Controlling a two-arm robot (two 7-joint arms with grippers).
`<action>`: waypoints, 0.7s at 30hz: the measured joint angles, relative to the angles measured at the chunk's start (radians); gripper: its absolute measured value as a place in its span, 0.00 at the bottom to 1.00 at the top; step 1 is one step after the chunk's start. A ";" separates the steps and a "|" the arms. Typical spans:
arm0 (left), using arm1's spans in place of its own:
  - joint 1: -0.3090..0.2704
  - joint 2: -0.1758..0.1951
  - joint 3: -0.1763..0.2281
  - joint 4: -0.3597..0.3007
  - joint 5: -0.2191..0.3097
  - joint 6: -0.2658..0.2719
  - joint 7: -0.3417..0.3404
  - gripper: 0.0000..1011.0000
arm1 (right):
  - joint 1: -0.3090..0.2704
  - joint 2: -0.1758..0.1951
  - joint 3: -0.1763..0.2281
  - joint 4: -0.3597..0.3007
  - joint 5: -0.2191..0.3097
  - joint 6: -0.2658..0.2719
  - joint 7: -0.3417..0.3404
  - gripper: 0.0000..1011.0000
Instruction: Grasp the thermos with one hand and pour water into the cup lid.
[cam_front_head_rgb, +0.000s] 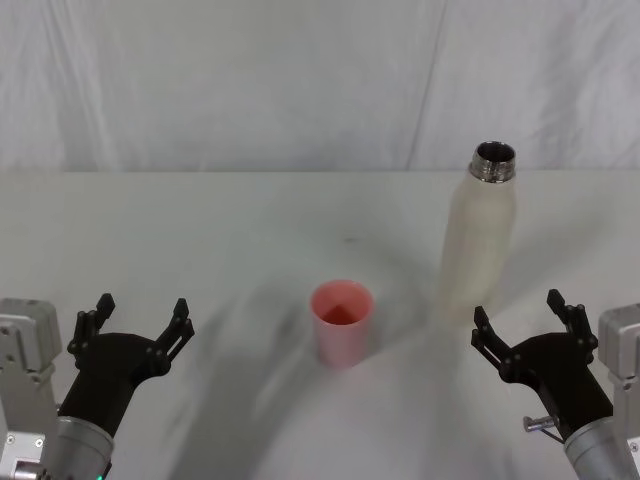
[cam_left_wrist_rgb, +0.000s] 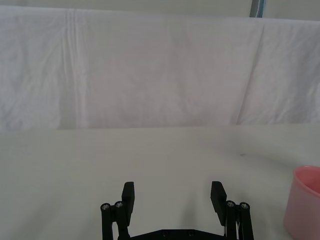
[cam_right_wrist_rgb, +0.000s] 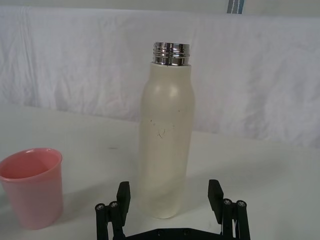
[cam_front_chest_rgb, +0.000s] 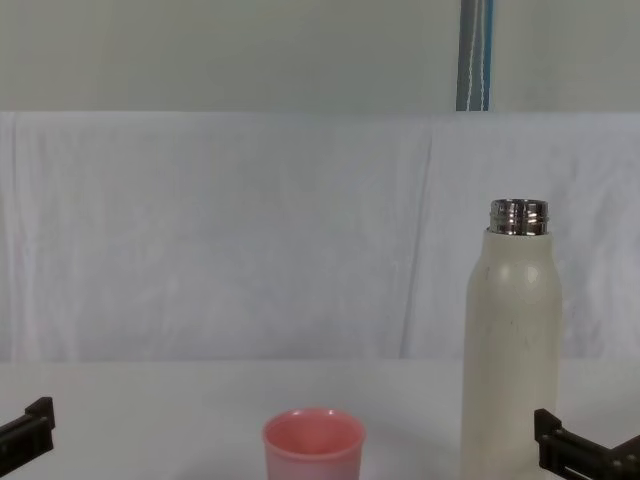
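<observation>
Head view: bottle (cam_front_head_rgb: 482, 240) stood uncapped on the table (cam_front_head_rgb: 200, 230), far right of the pink cup (cam_front_head_rgb: 342, 322); right gripper (cam_front_head_rgb: 520, 325) and left gripper (cam_front_head_rgb: 135, 320) both spread, empty. Right wrist view: bottle framed just ahead of the parted fingers (cam_right_wrist_rgb: 123, 192), untouched. Chest view also showed the height gap. Approach step, I judged; next, close on the body.

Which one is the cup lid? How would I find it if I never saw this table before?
Look at the white table in front of the white cloth backdrop. Near the middle, to the left of the tall cream thermos, stands the cup lid. It is the small pink open cup, far shorter than the thermos and the only pink thing there.
</observation>
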 joint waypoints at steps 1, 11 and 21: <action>0.000 0.000 0.000 0.000 0.000 0.000 0.000 0.99 | 0.000 0.000 0.000 0.000 0.000 0.000 0.000 0.99; 0.000 0.000 0.000 0.000 0.000 0.000 0.000 0.99 | 0.000 0.000 0.000 0.000 0.000 0.000 0.000 0.99; 0.000 0.000 0.000 0.000 0.000 0.000 0.000 0.99 | 0.000 0.000 0.000 0.000 0.000 0.000 0.000 0.99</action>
